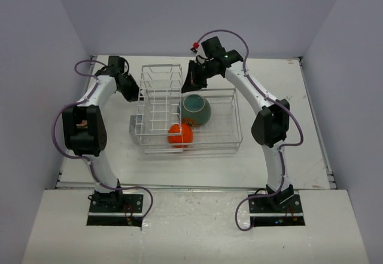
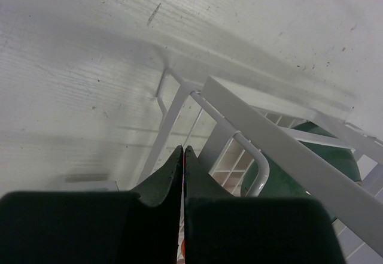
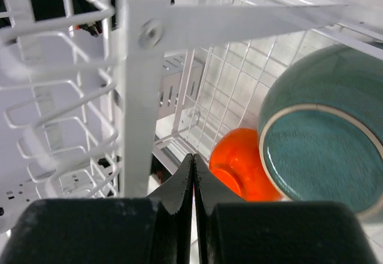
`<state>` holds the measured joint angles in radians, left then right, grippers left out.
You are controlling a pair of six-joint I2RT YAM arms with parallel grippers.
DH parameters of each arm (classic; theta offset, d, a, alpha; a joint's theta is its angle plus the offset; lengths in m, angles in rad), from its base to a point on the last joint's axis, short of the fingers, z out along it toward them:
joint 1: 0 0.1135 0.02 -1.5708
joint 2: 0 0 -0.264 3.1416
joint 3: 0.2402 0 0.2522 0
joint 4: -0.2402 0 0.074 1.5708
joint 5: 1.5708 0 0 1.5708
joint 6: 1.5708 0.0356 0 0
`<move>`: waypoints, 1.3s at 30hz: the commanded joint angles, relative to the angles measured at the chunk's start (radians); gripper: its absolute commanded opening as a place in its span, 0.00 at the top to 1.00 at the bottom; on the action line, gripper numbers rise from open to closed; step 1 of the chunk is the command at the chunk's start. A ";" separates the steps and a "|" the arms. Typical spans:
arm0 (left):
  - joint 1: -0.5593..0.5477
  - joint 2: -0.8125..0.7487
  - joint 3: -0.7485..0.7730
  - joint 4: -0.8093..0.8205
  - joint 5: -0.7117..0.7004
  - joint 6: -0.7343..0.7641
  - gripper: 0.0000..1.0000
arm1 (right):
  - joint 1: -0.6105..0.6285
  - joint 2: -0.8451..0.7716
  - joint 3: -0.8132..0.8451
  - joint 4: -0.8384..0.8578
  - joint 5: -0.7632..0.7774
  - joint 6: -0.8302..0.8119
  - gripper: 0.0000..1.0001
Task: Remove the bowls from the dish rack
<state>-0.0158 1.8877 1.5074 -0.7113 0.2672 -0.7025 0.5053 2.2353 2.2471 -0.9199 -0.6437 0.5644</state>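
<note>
The silvery-white wire dish rack [image 1: 230,142] stands mid-table, its tall plate slots [image 1: 160,99] at the left end. Inside it, a dark teal-green bowl [image 1: 196,109] leans on its side and a small orange bowl [image 1: 180,134] lies in front of it. Both show in the right wrist view, teal [image 3: 323,156] and orange [image 3: 239,162]. My right gripper [image 3: 194,156] is shut and empty above the rack's far edge [image 1: 194,83]. My left gripper [image 2: 182,149] is shut and empty by the rack's far left corner [image 1: 128,89]. A part of the teal bowl [image 2: 311,171] shows behind the wires.
The rack's top bars [image 2: 281,156] run close to the left fingers. A thick upright rack post [image 3: 139,96] stands just left of the right fingers. Grey walls enclose the table [image 1: 275,162] on three sides.
</note>
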 commanded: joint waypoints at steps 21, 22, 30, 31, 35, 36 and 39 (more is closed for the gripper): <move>-0.033 -0.004 0.019 0.052 0.112 -0.008 1.00 | -0.083 -0.201 -0.310 -0.152 0.526 -0.095 1.00; -0.033 -0.002 0.019 0.052 0.112 -0.008 1.00 | -0.083 -0.191 -0.305 -0.157 0.530 -0.093 1.00; -0.033 0.005 0.024 0.058 0.124 -0.017 1.00 | -0.080 -0.108 -0.281 -0.139 0.467 -0.121 1.00; -0.033 0.004 0.019 0.058 0.124 -0.017 1.00 | -0.079 -0.089 -0.271 -0.137 0.455 -0.123 1.00; -0.033 0.007 0.011 0.058 0.124 -0.015 1.00 | -0.071 -0.048 -0.219 -0.122 0.342 -0.127 1.00; -0.033 0.007 0.013 0.058 0.124 -0.015 1.00 | -0.061 -0.043 -0.212 -0.117 0.326 -0.127 1.00; -0.033 0.011 0.019 0.058 0.124 -0.015 1.00 | -0.041 -0.019 -0.159 -0.114 0.248 -0.136 1.00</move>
<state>-0.0158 1.8938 1.5074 -0.6960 0.2916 -0.7033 0.4286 2.2086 2.0068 -1.0752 -0.2646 0.4461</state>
